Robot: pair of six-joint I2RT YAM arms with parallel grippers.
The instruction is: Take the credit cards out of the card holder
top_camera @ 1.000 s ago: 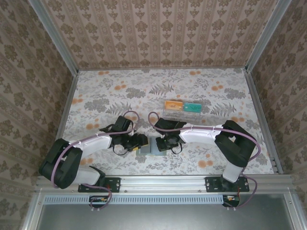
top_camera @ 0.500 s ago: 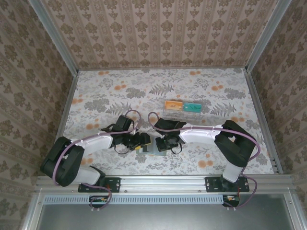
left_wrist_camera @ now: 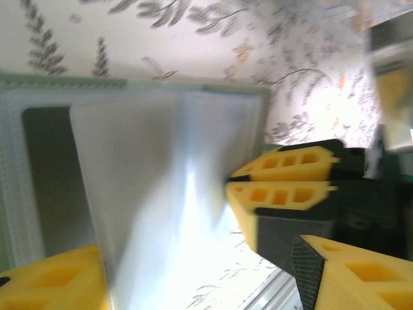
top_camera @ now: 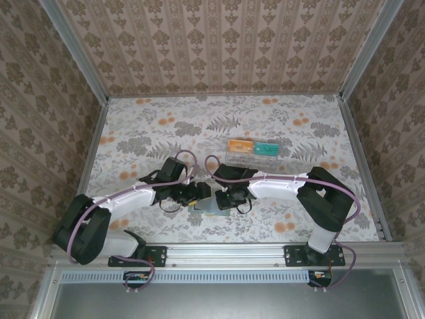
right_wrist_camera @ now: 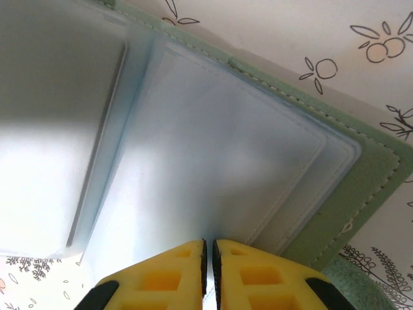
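Observation:
The card holder (top_camera: 204,207) lies open on the table between my two grippers, grey-green at its rim (right_wrist_camera: 361,187) with blue-grey clear sleeves (left_wrist_camera: 161,194) inside. My right gripper (right_wrist_camera: 208,258) is shut and holds down the right half of the card holder; its yellow fingers (left_wrist_camera: 284,181) show in the left wrist view. My left gripper (left_wrist_camera: 193,284) stands open, one finger on each side of a raised sleeve leaf, low over the card holder. An orange card (top_camera: 238,145) and a teal card (top_camera: 267,149) lie in a clear tray further back.
The clear tray (top_camera: 252,159) sits behind and right of the card holder on the floral tabletop. A dark panel (left_wrist_camera: 45,174) shows in the card holder's left pocket. Patterned walls enclose the table; a metal rail (top_camera: 219,252) runs along the near edge.
My left gripper has shifted right, closer over the card holder, and its jaws have widened. The right gripper stays pressed on the card holder.

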